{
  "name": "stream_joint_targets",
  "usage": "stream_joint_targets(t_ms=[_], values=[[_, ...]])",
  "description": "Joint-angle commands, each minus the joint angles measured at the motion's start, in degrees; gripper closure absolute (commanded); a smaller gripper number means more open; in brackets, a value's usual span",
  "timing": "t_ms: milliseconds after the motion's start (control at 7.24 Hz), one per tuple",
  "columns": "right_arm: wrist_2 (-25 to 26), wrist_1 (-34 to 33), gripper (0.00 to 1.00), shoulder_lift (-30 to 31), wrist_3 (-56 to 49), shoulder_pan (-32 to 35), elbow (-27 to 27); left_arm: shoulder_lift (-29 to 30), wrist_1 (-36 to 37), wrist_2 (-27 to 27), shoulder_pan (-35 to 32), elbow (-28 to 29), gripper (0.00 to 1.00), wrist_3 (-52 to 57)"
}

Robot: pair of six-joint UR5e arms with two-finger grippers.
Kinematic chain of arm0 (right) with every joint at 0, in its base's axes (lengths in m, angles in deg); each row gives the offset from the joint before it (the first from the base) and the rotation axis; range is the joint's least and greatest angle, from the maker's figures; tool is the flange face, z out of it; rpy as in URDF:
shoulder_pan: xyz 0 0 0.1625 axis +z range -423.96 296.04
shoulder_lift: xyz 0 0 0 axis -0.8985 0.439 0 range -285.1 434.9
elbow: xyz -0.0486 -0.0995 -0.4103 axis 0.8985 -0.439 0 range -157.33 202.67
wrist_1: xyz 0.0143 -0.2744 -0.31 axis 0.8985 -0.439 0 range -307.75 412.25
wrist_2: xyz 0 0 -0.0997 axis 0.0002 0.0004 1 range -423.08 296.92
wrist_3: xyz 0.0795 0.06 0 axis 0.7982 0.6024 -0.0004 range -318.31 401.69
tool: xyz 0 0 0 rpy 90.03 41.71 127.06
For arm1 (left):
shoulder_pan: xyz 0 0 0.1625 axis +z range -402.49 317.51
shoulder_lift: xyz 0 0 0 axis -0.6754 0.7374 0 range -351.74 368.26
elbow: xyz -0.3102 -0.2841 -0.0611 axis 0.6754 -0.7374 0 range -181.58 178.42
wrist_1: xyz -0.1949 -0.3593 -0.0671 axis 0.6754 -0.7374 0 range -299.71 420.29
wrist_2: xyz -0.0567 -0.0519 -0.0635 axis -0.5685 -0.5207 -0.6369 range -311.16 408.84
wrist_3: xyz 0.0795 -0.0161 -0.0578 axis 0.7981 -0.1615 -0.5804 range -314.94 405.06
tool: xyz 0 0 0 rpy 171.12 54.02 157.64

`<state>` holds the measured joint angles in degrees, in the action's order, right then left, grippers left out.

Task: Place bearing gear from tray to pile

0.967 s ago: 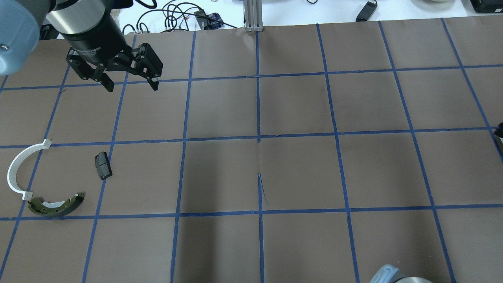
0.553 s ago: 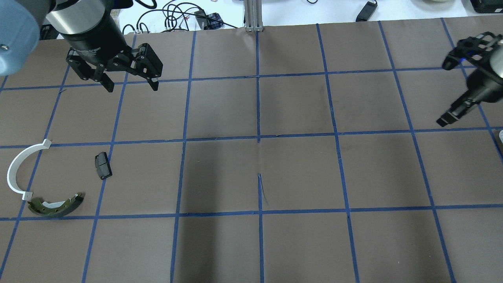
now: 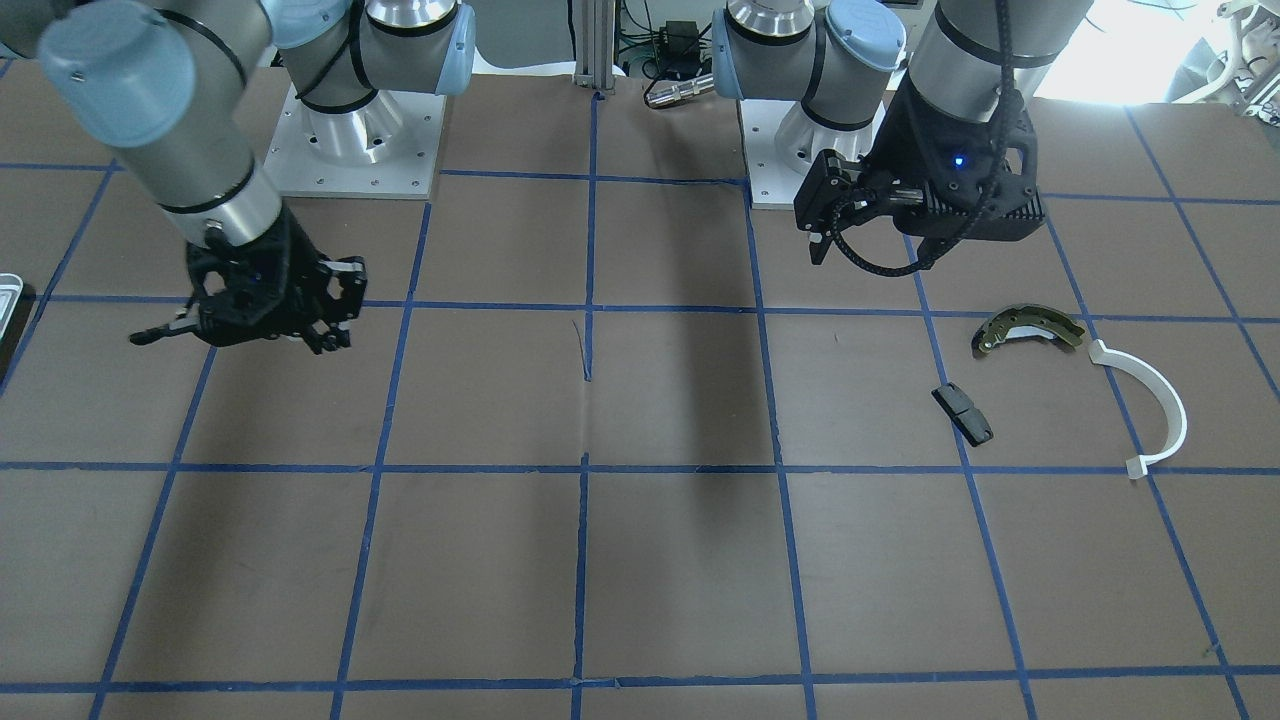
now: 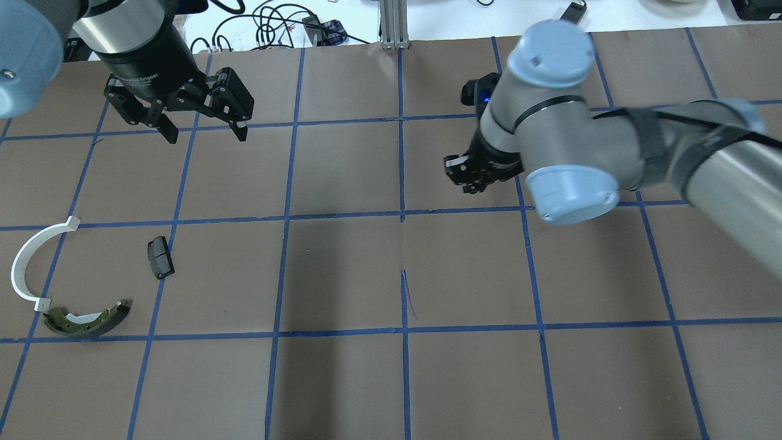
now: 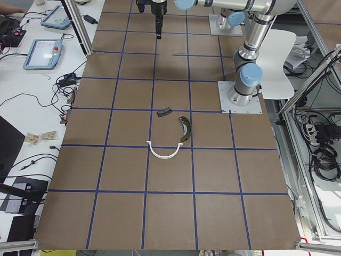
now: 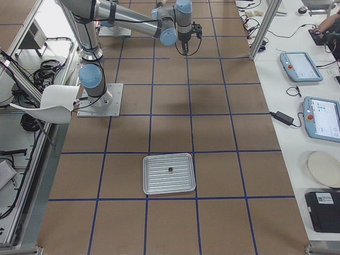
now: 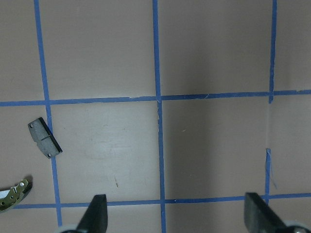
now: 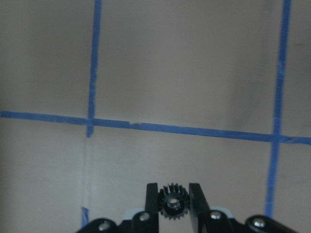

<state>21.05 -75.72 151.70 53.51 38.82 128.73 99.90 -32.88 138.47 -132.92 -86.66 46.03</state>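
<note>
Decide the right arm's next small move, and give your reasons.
Probably sweep the right claw, shut on the gear, a little further toward the robot's left. The claw hangs near mid-table, while the pile lies well off on the left side, so the gear is clear of it and can soon be set down near here.

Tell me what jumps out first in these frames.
The right gripper is shut on a small black gear, held above the brown table just right of its centre line. At the robot's left end lie a white arc, an olive brake shoe and a black block, with the left gripper open above the table beyond them. The tray sits at the right end, one small dark piece in it.
</note>
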Motion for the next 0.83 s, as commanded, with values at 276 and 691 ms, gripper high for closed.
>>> stream_joint_targets(t_ms=[276, 691], values=[[0.86, -13.62, 0.16, -11.5, 14.39, 8.66, 0.12, -0.05, 0.0, -0.07, 0.0, -0.09, 0.0, 0.0], [2.18, -2.89, 0.0, -4.78, 2.15, 3.95, -1.8, 0.21, -0.26, 0.11, 0.0, -0.18, 0.0, 0.08]])
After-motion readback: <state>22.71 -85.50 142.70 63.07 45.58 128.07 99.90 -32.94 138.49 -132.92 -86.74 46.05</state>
